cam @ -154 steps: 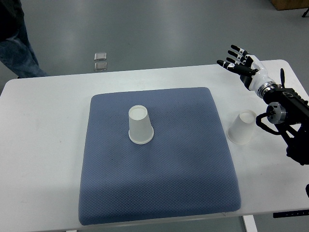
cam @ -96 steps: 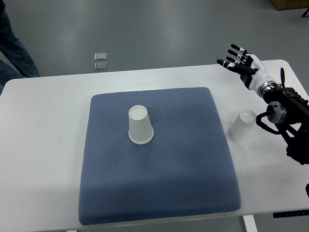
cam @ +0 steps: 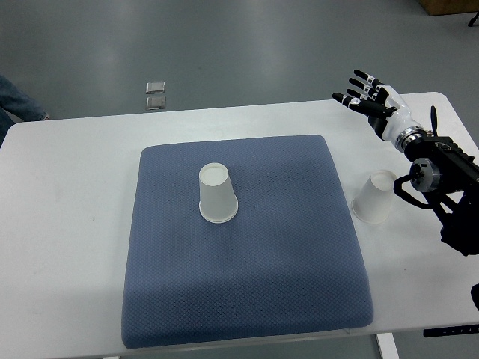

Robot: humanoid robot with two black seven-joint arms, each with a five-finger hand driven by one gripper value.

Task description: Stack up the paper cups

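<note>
Reaching in from the right edge, the right robot hand [cam: 368, 95] is held above the far right corner of the white rectangular worktop [cam: 67, 224], its black-tipped fingers [cam: 358, 76] spread wide and fanned toward the far left, with nothing grasped. That open pose is judged to be a readiness posture: the fingers are kept apart so that a cup can be enclosed once the robot hand is brought down. The white-sleeved wrist and black forearm joints are seen trailing back toward the right edge, passing just beside the nearer cup.

That nearer white paper cup [cam: 374, 197] is stood upside down on the bare worktop, just off the right edge of the blue quilted fabric mat [cam: 247, 299], close under the forearm but apart from the fingers. Its position within short reach suggests it is meant to be picked up first. The second white paper cup [cam: 217, 194] is also placed mouth down, near the middle of the mat, well apart from the first; it is judged to serve as the base onto which the other can be lowered, since inverted cups nest that way.

No stacking has yet been done. The left arm is not visible. Two small clear square objects [cam: 156, 95] lie on the grey floor beyond the worktop.
</note>
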